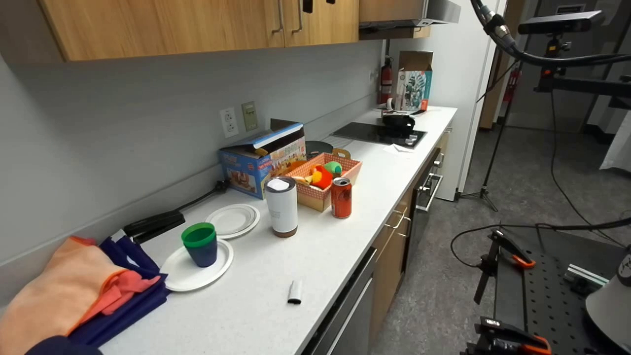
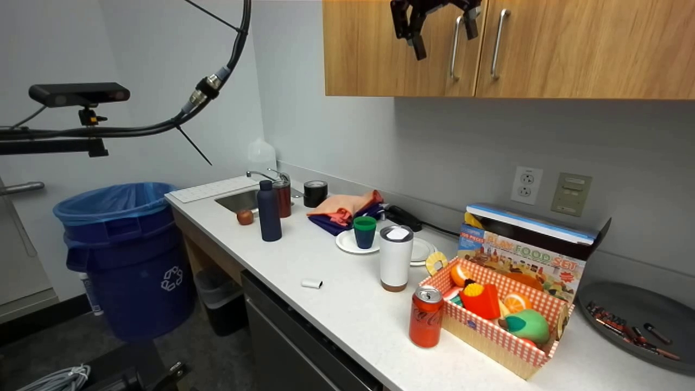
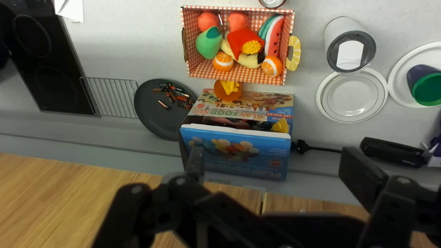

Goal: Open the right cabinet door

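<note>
The right cabinet door is the light-brown upper panel on the stove side, in both exterior views [image 1: 328, 27] [image 2: 597, 51]; it fills the lower left of the wrist view [image 3: 62, 193]. It looks shut. Its silver handle [image 1: 298, 17] [image 2: 498, 43] stands near the seam with the left door [image 1: 162, 24] [image 2: 369, 49]. The left door has its own handle [image 1: 280, 17] [image 2: 455, 49]. My gripper [image 1: 319, 4] [image 2: 445, 35] [image 3: 275, 168] is open and empty, in front of the doors near the seam, apart from both handles. In the wrist view its black linkage hides the right door's handle.
The white counter [image 1: 246, 301] lies below. On it stand a white tumbler [image 1: 282, 209], a red can [image 1: 341, 199], a basket of play food [image 1: 315, 197] and a blue box [image 1: 246, 170]. A range hood [image 1: 438, 12] is beyond the right door.
</note>
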